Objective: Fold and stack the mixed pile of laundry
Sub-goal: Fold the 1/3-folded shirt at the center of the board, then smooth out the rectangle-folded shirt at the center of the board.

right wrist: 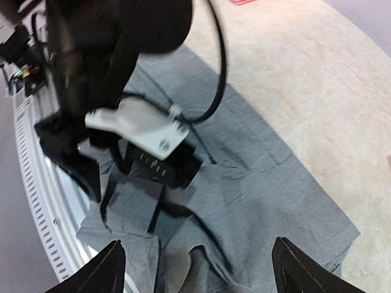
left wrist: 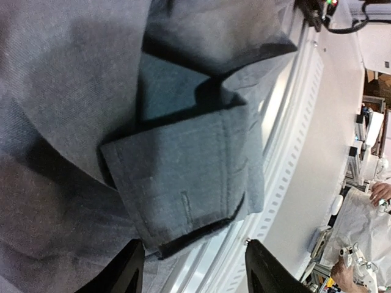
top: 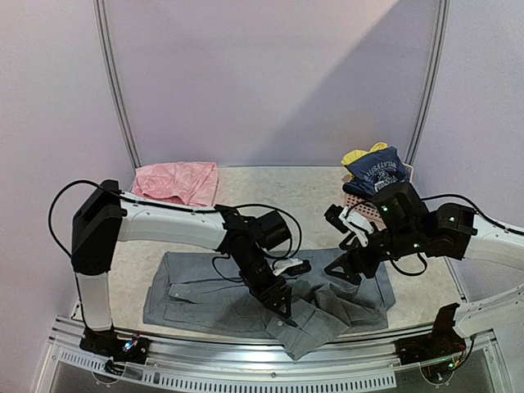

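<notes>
The left arm reaches from its base out over the grey shirt and bends steeply down, its left hand low on the bunched cloth near the worktop's front edge. The right arm comes in from the right, with the right hand well above the shirt's right end, open and holding nothing.

The left wrist view shows the sleeve cuff with its buttonhole, folded over by the front rail; there the left hand has its fingers apart, gripping nothing. The right wrist view shows the right hand spread wide over the shirt, with the left arm's wrist and cable blocking much of the garment.

At the back right a navy top and yellow piece sit in the pink basket; a pink cloth lies back left
</notes>
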Available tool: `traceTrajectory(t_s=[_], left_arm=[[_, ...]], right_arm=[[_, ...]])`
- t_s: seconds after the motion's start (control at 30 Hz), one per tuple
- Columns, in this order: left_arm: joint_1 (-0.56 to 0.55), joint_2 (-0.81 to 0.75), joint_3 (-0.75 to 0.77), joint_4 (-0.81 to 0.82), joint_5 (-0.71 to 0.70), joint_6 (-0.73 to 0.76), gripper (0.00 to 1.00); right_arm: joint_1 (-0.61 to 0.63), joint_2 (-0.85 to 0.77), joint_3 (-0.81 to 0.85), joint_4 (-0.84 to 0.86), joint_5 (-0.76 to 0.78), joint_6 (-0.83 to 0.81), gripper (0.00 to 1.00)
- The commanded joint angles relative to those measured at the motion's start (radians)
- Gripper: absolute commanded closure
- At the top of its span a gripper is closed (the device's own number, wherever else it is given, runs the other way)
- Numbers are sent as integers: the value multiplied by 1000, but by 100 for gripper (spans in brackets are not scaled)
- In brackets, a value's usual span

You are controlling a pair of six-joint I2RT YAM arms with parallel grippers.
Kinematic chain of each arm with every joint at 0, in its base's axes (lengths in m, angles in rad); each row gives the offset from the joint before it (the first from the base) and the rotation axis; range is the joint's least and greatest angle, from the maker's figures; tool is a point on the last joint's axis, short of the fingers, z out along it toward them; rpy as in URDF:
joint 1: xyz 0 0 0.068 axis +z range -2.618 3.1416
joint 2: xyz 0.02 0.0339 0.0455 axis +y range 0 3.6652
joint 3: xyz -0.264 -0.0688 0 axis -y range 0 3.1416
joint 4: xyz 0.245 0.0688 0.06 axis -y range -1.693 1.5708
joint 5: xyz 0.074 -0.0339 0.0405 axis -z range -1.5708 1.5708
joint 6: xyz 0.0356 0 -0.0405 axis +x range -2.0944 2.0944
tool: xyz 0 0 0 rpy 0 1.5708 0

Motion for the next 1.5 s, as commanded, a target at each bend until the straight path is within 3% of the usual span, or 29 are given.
traceTrajectory(t_s=[0.0,0.2,0.43,0.77,1.07,1.23,1.47], left_arm=[[-42,59,-11,34,-97,-60,43],[-66,81,-10,87,-148,-103,44],[-79,87,-9,126,-147,-108,54],[-90,58,17,39,-229,-100,100],[-89,-76,5,-63,-308,-98,100],[-83,-147,-8,-95,-335,-123,97],[-83,-129,-73,-37,-302,-166,94]], right_arm=[[-2,7,-8,61,129,51,16],[-2,52,3,81,117,58,17],[-2,67,21,76,92,58,18],[-1,59,23,76,101,60,19],[-8,69,30,103,235,70,19],[-40,81,27,142,206,113,19],[-51,104,24,166,192,106,20]])
